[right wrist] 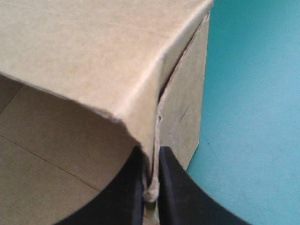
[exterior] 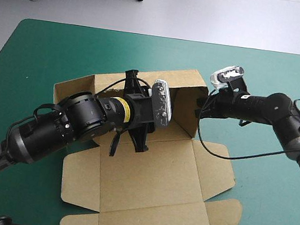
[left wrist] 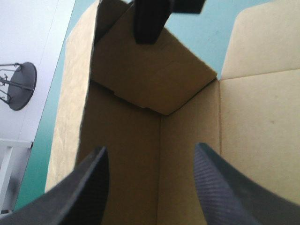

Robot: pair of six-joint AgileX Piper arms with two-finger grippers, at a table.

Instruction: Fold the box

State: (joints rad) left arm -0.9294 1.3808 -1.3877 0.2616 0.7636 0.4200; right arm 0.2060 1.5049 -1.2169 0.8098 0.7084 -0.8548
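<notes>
The brown box [exterior: 149, 186] lies mid-table with its far walls raised and its lid flat toward the near edge. My left gripper [left wrist: 150, 187] is open above the tray, aimed at the right end wall [left wrist: 154, 79]; nothing is between its fingers. In the high view the left gripper [exterior: 164, 121] sticks out to the right of its own wrist. My right gripper [exterior: 201, 106] comes from the right and is shut on the top edge of that end wall [right wrist: 183, 112], one finger on each side. The right gripper [right wrist: 151, 183] pinches near the corner, and one of its fingers [left wrist: 150, 21] shows over the wall.
Bare teal-green cover [exterior: 264, 182] lies right of the box and along the far side [exterior: 92, 46]. The lid's flaps [exterior: 219, 215] reach close to the table's near edge. The raised left end wall [exterior: 71, 88] stands beside my left arm.
</notes>
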